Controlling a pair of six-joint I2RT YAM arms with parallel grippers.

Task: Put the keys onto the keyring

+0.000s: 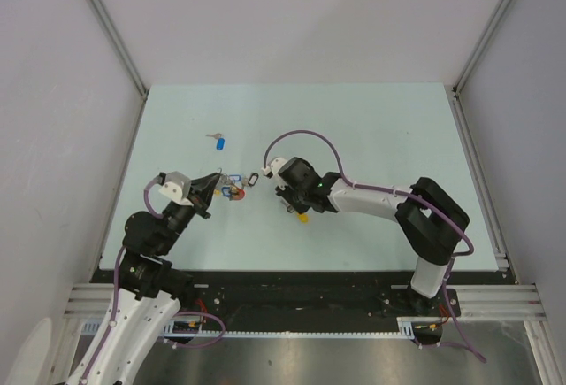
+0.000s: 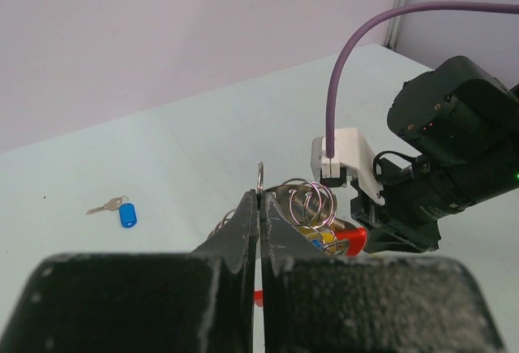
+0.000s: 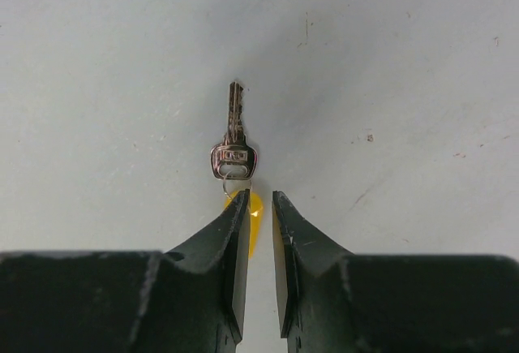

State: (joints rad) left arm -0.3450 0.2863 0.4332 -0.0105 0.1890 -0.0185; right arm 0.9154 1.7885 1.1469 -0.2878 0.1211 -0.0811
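My left gripper (image 1: 215, 187) is shut on a silvery metal loop of the keyring (image 2: 261, 176). The keyring's red arc (image 2: 355, 239) and coiled links sit just past the fingertips, with blue and yellow tags among them; it also shows in the top view (image 1: 233, 187). A black tag (image 1: 252, 179) lies at its right side. My right gripper (image 3: 258, 195) is narrowly open, low over a silver key (image 3: 234, 154) with a yellow tag (image 3: 255, 221). The tag lies between the fingertips, partly under the left one. A loose key with a blue tag (image 1: 219, 142) lies farther back.
The right arm's wrist and purple cable (image 2: 454, 150) are close to the keyring on its right. The blue-tag key also shows in the left wrist view (image 2: 127, 213), to the left. Grey walls enclose the pale table (image 1: 371, 128).
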